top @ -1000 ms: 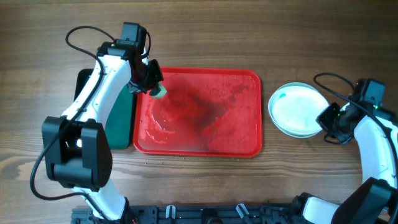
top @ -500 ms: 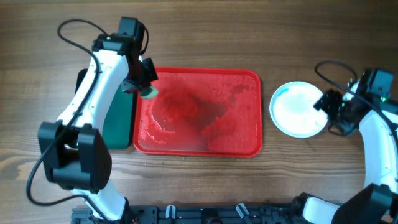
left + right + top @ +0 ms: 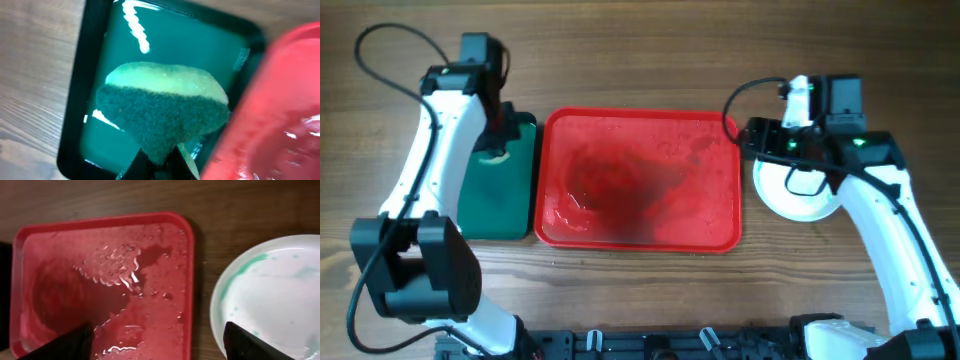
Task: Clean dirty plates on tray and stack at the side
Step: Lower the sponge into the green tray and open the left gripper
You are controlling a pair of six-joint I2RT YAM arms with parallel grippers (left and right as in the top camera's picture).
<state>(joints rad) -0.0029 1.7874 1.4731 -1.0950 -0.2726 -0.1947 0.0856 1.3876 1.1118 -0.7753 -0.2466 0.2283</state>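
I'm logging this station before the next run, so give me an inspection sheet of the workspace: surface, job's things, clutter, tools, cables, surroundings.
Surface: wooden table.
Job's things: red tray wet, with no plate on it; plates on the table to its right, teal smear near the rim, count unclear.
Clutter: green tray against the red tray's left side.
Tools: left tool shut on a sponge over the green tray; right tool open and empty, above the red tray's right edge and the plates.
Cables: one black cable loops off the left arm, another off the right.
Surroundings: black rail at the table's near edge.
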